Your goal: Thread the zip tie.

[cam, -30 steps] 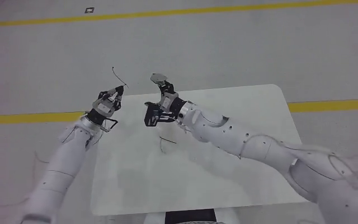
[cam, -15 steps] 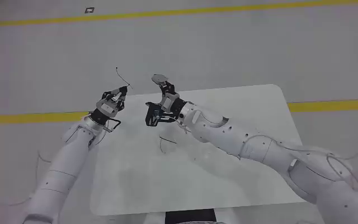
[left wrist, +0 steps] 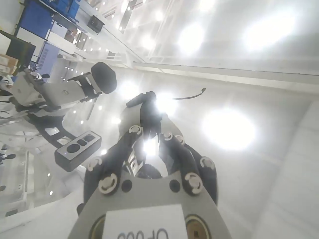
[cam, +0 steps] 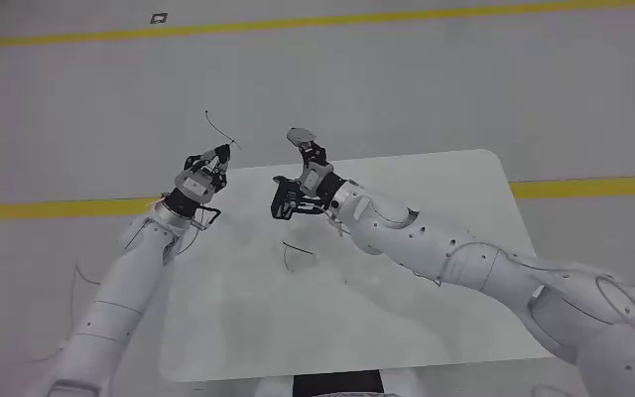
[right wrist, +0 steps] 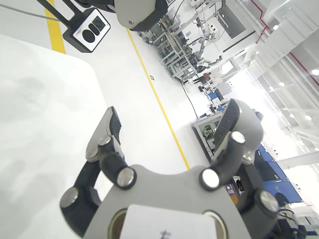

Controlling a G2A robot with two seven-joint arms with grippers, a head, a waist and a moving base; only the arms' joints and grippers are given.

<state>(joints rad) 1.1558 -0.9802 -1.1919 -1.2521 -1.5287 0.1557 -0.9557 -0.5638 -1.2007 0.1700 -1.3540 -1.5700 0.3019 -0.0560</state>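
Observation:
A thin black zip tie sticks up and away from my left gripper, which is shut on its lower end just off the table's far left corner. In the left wrist view the zip tie curves out past the closed fingertips. My right gripper hovers a short way to the right over the table's far edge, open with nothing between its fingers. The right wrist view shows its own ribbed pads spread wide and the left gripper beyond them.
A second thin black zip tie lies on the white table near its middle left. The floor around has yellow lines. The table's far edge is below my right gripper.
Both grippers have shifted a little to the right and farther away. The zip tie's free end has risen slightly with the left gripper. The right gripper stays open.

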